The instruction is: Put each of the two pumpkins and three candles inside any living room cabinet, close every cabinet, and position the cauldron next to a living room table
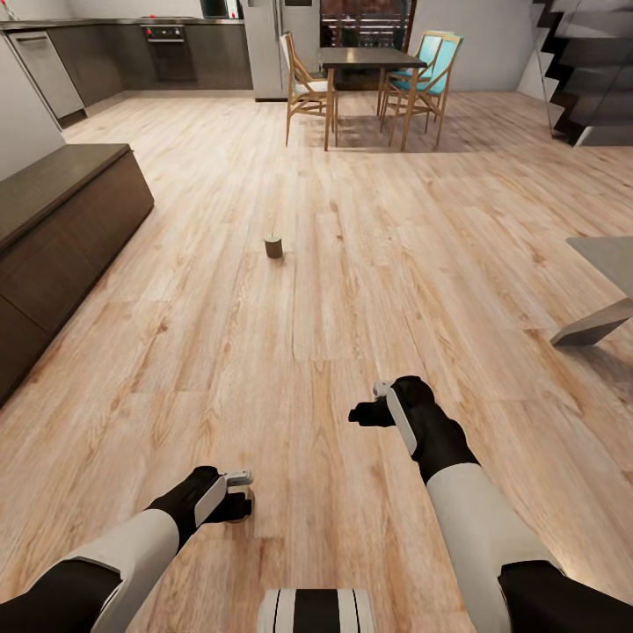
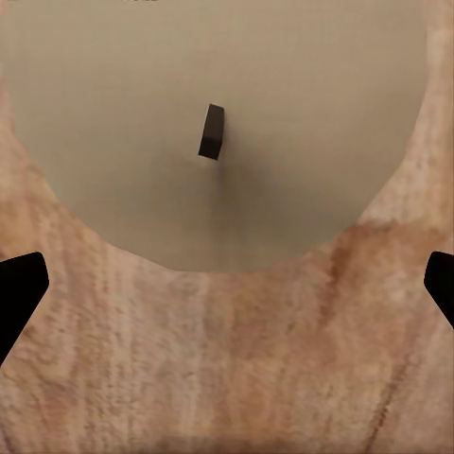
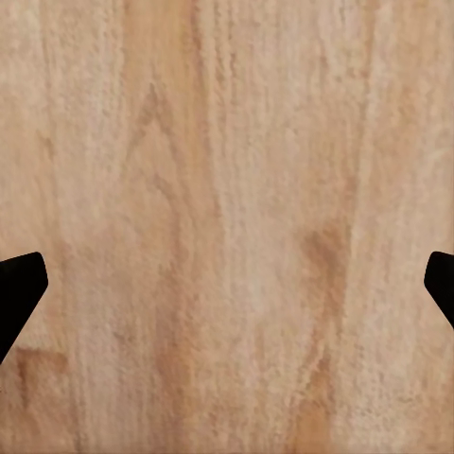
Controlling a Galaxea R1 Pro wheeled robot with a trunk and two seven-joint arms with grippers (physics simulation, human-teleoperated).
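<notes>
A stubby grey-brown candle (image 1: 274,247) stands alone on the wood floor ahead of me. Another candle (image 2: 142,113) appears very close in the left wrist view, its pale round top and black wick (image 2: 212,131) facing the camera. My left gripper (image 2: 227,284) hovers right over it, open, with its dark fingertips (image 2: 19,288) spread wide and touching nothing. In the head view the left gripper (image 1: 236,503) points down near the floor and covers that candle. My right gripper (image 1: 365,409) (image 3: 227,284) is open over bare planks. The dark-brown cabinet (image 1: 61,220) runs along the left, fronts shut.
A corner of the grey low table (image 1: 607,264) juts in at the right. Far back stand a dining table (image 1: 369,58) with wooden chairs, kitchen units and a fridge. Stairs (image 1: 585,61) rise at the far right. Wide wood floor lies between.
</notes>
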